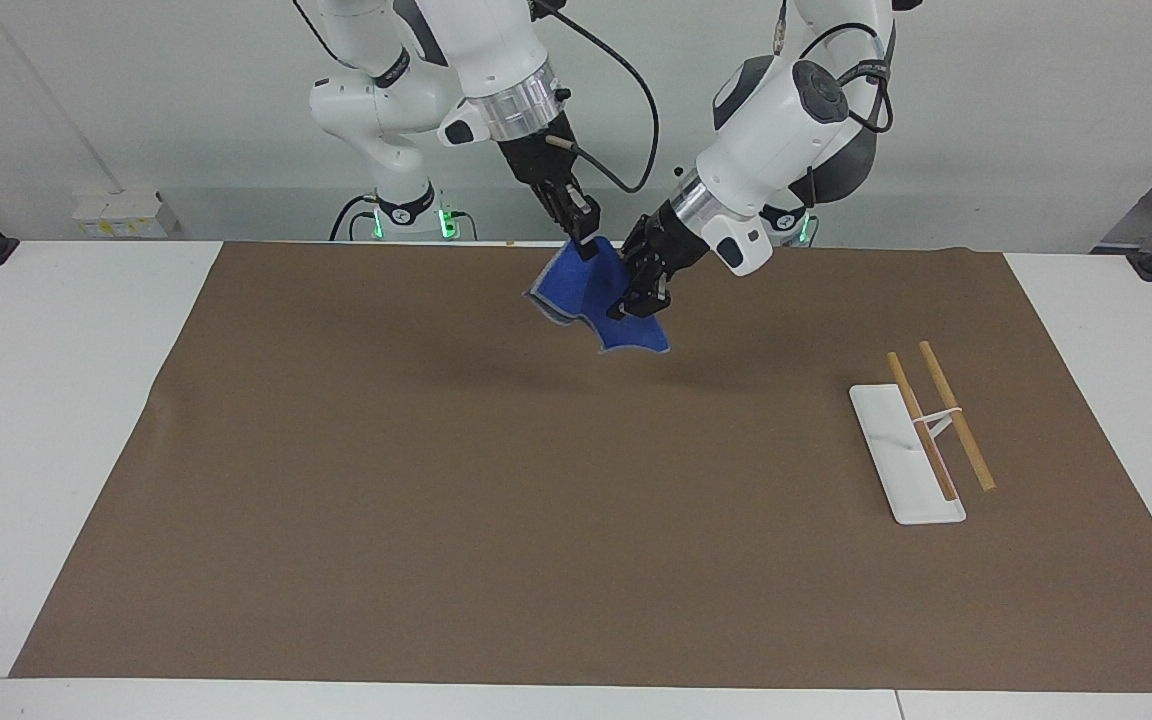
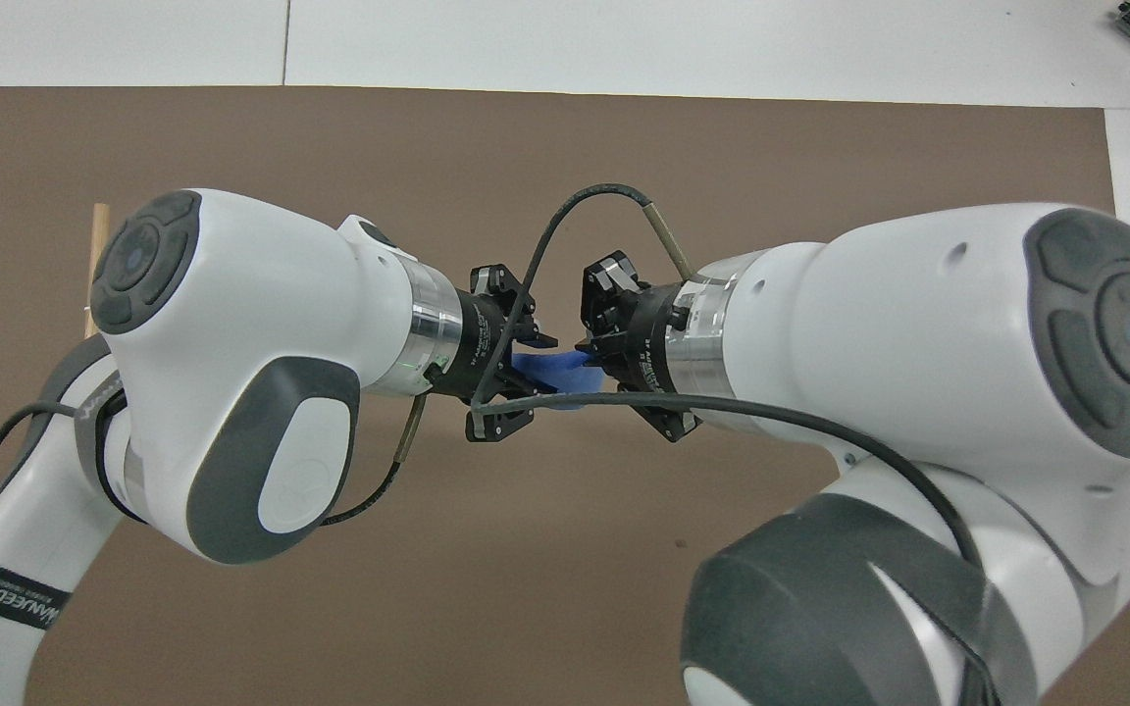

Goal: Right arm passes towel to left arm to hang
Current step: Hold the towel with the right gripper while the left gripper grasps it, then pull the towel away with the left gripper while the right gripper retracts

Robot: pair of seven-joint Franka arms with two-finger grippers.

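Two grippers meet at the blue towel, upper centre of the facing view, above the brown mat. Right gripper pinches the towel's top corner, fingers closed on it. Left gripper is at the hanging cloth's edge; whether it is clamped, cannot tell. Overhead view shows only a blue sliver between the wrists. Facing view alone shows the whole white-based towel rack, right of centre. Left arm's band lettering is only partly readable.

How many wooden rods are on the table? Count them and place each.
2: both wooden rods lie side by side at the white rack base, toward the left arm's end.
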